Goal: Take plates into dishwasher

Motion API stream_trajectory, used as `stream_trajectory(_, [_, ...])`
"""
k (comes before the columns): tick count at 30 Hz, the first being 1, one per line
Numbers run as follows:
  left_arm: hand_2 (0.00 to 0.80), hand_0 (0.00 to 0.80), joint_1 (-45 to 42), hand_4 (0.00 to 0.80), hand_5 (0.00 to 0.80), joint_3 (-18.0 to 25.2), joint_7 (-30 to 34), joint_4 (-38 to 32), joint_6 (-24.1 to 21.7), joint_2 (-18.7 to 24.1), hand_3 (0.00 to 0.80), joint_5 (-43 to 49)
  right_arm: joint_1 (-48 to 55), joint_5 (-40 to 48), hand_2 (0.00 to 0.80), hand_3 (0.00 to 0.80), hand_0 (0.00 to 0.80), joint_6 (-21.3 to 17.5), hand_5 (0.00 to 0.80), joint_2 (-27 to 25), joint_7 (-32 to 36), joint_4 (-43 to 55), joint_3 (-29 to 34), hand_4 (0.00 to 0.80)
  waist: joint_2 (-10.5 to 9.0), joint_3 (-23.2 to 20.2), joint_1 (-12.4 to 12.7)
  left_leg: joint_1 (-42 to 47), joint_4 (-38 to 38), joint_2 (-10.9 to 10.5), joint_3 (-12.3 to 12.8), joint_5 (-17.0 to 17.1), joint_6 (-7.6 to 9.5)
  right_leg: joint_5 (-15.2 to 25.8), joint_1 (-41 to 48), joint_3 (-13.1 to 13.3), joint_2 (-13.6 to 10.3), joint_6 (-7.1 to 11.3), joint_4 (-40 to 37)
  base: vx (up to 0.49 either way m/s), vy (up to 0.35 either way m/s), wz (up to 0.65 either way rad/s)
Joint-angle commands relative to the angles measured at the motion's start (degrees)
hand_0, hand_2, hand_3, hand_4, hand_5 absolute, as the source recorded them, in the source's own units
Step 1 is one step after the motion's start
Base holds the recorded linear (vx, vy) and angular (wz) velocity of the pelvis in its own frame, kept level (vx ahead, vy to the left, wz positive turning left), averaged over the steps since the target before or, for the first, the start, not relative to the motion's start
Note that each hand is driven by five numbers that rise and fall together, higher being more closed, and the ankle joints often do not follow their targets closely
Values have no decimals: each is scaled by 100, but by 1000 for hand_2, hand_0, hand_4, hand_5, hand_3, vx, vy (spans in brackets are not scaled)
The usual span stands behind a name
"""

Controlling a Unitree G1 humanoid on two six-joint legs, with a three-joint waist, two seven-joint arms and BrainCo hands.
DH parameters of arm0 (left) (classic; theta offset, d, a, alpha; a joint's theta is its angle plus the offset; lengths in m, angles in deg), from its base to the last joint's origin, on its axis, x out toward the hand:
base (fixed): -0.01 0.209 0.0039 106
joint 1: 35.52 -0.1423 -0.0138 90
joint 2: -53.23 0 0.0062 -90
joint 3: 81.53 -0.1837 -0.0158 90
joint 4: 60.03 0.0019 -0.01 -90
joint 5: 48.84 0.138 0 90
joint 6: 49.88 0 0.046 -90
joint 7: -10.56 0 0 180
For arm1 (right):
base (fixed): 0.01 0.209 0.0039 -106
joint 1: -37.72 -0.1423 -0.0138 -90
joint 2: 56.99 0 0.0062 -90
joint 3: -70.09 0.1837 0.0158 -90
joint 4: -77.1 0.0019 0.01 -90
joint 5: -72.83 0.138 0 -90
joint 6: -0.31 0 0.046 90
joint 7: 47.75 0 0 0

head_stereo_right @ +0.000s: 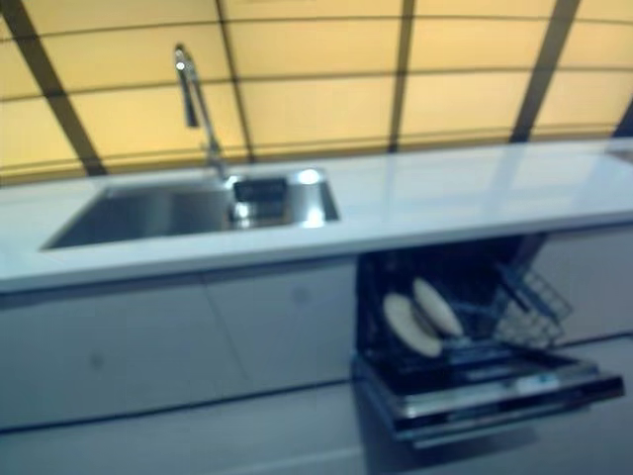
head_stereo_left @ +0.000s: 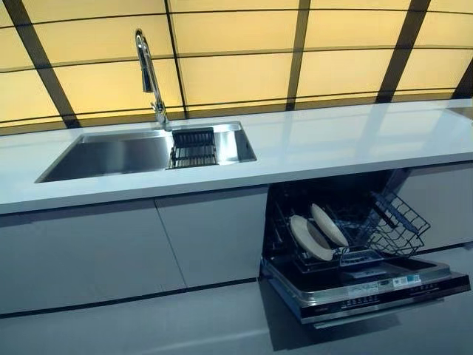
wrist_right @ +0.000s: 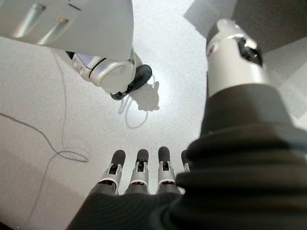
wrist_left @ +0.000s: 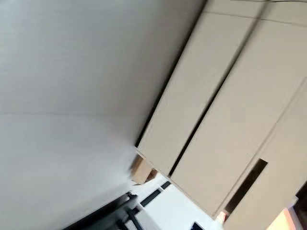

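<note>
Two head views looking down on sink [head_stereo_left: 148, 151] and open dishwasher [head_stereo_left: 362, 285]; left wrist facing cabinets [wrist_left: 230, 110]; right wrist facing floor [wrist_right: 72, 124].

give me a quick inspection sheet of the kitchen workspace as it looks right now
surface: white countertop, bare where it shows.
job's things: two plates stand on edge in the lower rack of the open dishwasher, its door folded down.
clutter: a small dark rack in the steel sink; nothing else seen.
hands: right hand hangs over the floor, fingers straight, holding nothing; left hand not in view.
cables: a thin grey cable lies loose on the floor.
surroundings: tall faucet behind the sink, yellow panelled wall, grey cabinet fronts beside the dishwasher.
</note>
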Motion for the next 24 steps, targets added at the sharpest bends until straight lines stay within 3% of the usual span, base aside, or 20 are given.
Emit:
stream_trajectory(1, [0,0,138,0,0,140,-167,3,-132,55,0,-790,-229,-144,0,0,0,-94,0,18,-143,-22,65,0,-141,208,171,-459,-240,313,-255,633,-87,-169,883,-47,-35,-139,-271,-113,-362,1])
stream_trajectory(5, [0,0,-116,0,0,427,-237,-24,-146,-23,0,-1125,-216,-336,0,0,0,35,0,42,-113,55,-51,0,-88,222,215,-322,-679,502,-314,816,-204,-320,862,-184,278,-359,-90,-26,-265,2])
stream_trajectory(7, [0,0,-214,0,0,573,-292,-29,-170,-34,0,-1099,-198,-262,0,0,0,11,0,35,-214,83,-63,0,-116,220,201,-258,-716,511,-165,830,-235,-203,950,-246,397,-390,-218,-25,-279,6])
stream_trajectory(9, [0,0,-222,0,0,610,-294,-31,-139,-66,0,-938,-162,-50,0,0,0,-42,0,45,-312,65,-11,0,-121,230,158,-238,-504,476,217,1057,-262,-68,1129,-355,453,-385,-474,-108,-204,23])
stream_trajectory(10, [0,0,-223,0,0,634,-287,-13,-144,-107,0,-845,-136,173,0,0,0,-160,0,59,-370,24,64,0,-164,233,121,-292,80,356,445,1027,-259,119,1214,-495,387,-402,-736,-207,-194,59])
stream_trajectory(11, [0,0,-247,0,0,642,-254,4,-191,-131,0,-761,-112,313,0,0,0,-291,0,71,-396,-24,153,0,-250,242,84,-276,646,169,502,718,-169,253,1226,-586,272,-420,-893,-235,-165,73])
stream_trajectory(12, [0,0,-259,0,0,656,-222,7,-195,-151,0,-667,-90,355,0,0,0,-375,0,67,-357,-61,202,0,-288,215,73,-309,948,61,516,516,-95,342,1195,-635,211,-436,-975,-199,-100,70])
stream_trajectory(14, [0,0,-337,0,0,642,-180,52,-268,-206,0,-607,-52,407,0,0,0,-487,0,68,-256,-117,334,0,-402,181,45,-224,1723,-392,458,-87,95,549,1135,-677,52,-419,-1173,-160,-38,37])
stream_trajectory(16, [0,0,-391,0,0,684,-170,62,-289,-224,0,-489,-48,401,0,0,0,-527,0,59,-193,-95,436,0,-382,136,21,-6,1726,-733,317,-445,219,605,1043,-644,38,-369,-1167,-118,49,14])
stream_trajectory(17, [0,0,-427,0,0,724,-144,59,-289,-186,0,-381,-57,372,0,0,0,-486,0,50,-187,-56,445,0,-297,80,-12,391,1172,-956,211,-692,327,573,881,-566,108,-317,-1025,-83,89,17])
stream_trajectory(18, [0,0,-442,0,0,709,-123,38,-250,-143,0,-319,-63,469,0,0,0,-489,0,38,-166,-42,433,0,-204,13,-64,629,548,-972,264,-644,359,557,775,-566,198,-309,-962,-90,59,12])
stream_trajectory(19, [0,0,-438,0,0,655,-109,48,-305,-75,0,-311,-66,516,0,0,0,-421,0,17,-171,-18,414,0,-162,-21,-54,705,240,-1151,40,-662,399,620,713,-478,263,-286,-1021,-80,2,13])
stream_trajectory(24, [0,0,-459,0,0,644,-47,-7,-446,11,0,-207,-15,458,0,0,0,-378,0,-41,-113,-215,578,0,-143,-16,-24,713,152,-1228,30,-650,381,735,764,-530,274,-258,-1245,-58,-30,19])
